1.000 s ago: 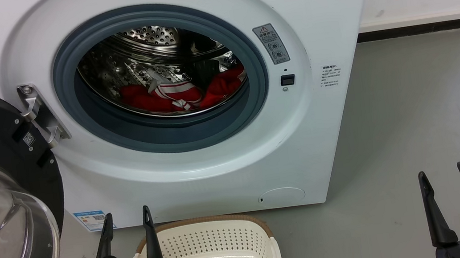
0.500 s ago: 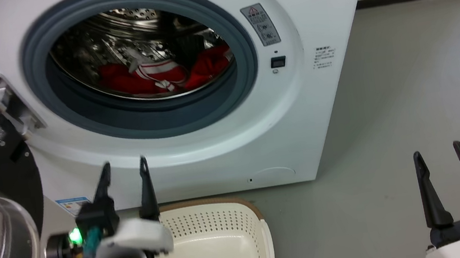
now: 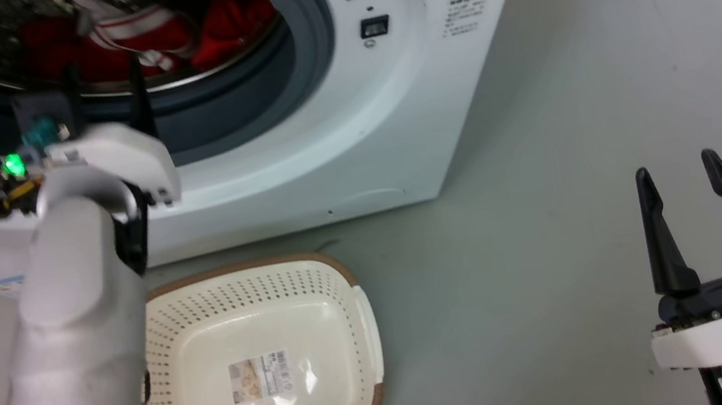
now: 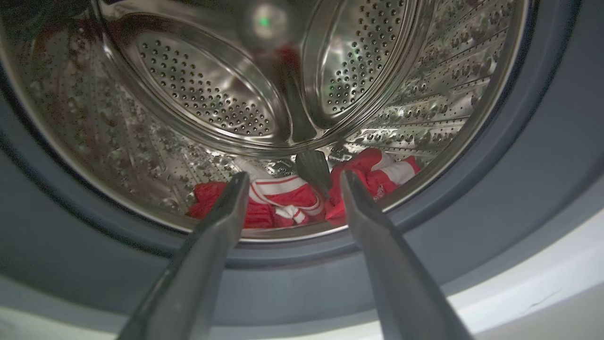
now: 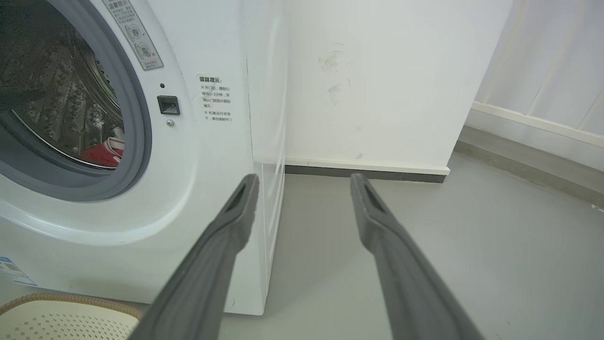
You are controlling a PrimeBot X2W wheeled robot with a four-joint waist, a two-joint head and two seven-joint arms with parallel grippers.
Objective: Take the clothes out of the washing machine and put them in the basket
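— Pointing the left gripper [image 4: 293, 174] where?
— At soft red-and-white clothes [image 4: 278, 200] lying low inside the big white washing machine [image 3: 357, 125], jaws spread wide, holding nothing.
— And the right gripper [image 3: 675, 162]?
— Gaping too, empty.

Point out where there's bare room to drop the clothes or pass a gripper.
The basket is bare inside but for its label. Open floor lies between it, the washing machine and the right gripper. The drum above the clothes is free; the open left gripper faces it. Crowded: the basket's left edge, under the left forearm.
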